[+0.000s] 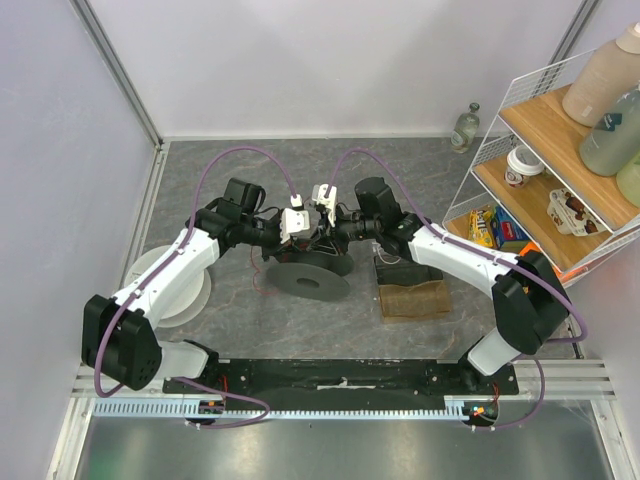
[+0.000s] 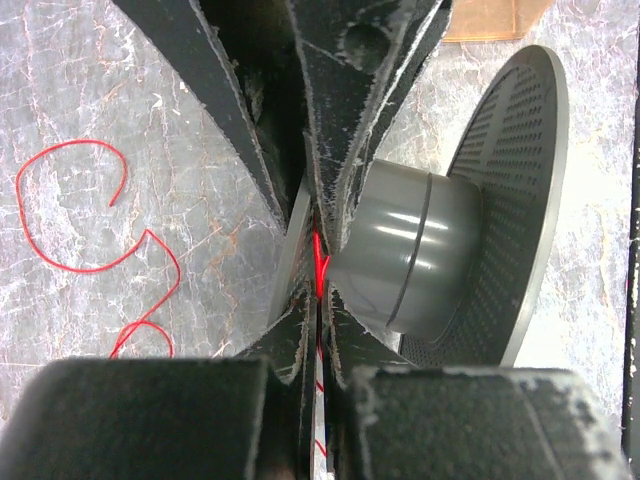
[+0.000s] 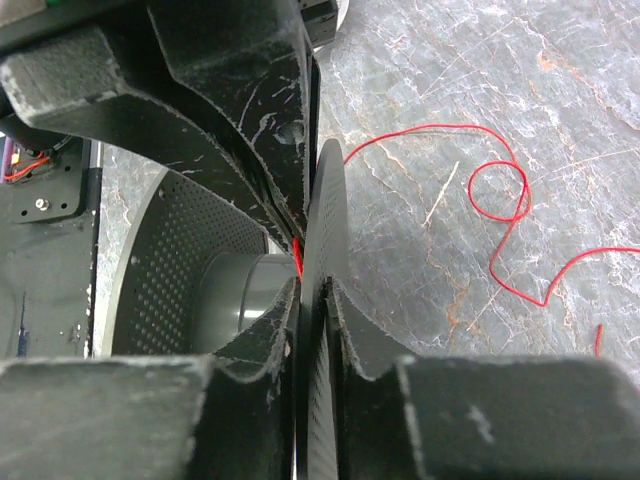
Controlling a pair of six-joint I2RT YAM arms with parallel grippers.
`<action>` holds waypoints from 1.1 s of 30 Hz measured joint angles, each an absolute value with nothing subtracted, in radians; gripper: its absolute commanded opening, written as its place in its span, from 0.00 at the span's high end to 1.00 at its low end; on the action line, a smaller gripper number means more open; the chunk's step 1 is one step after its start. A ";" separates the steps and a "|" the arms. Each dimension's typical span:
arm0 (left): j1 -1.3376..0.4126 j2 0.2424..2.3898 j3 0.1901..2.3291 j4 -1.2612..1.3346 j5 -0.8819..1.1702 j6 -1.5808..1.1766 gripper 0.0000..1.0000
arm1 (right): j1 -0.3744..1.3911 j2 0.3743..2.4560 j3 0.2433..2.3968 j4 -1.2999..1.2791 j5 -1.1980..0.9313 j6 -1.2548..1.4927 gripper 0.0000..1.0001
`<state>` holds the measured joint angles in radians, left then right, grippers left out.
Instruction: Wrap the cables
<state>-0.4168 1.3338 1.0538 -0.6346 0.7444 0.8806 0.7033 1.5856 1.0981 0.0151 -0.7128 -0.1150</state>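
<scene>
Two grippers meet on one grey plastic spool (image 1: 305,279) (perforated flanges, smooth hub). The left gripper (image 2: 316,240) is pressed together, pinching the single thin red wire (image 2: 321,272) beside the hub; its loose curls lie on the marbled table (image 2: 80,90). The right gripper (image 3: 312,285) clamps a flange edge. Beyond stands one wire shelf (image 1: 520,130), its labels unreadable.
</scene>
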 measured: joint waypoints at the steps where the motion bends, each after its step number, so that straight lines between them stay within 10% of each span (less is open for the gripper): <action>1: -0.417 1.334 1.053 -0.635 0.745 0.881 0.98 | 0.703 1.586 1.098 0.018 -0.713 -0.115 0.85; 8: -0.417 1.335 1.054 -0.645 0.753 0.881 0.97 | 0.703 1.587 1.094 0.030 -0.702 -0.115 1.00; 14: -0.417 1.335 1.056 -0.661 0.749 0.875 0.43 | 0.700 1.587 1.094 0.030 -0.694 -0.124 1.00; 17: -0.408 1.322 1.063 -0.690 0.744 0.870 0.33 | 0.681 1.581 1.094 0.027 -0.692 -0.141 1.00; 33: -0.080 1.320 1.226 -0.717 0.770 0.811 0.33 | 0.586 1.422 1.071 -0.095 -0.710 -0.176 1.00</action>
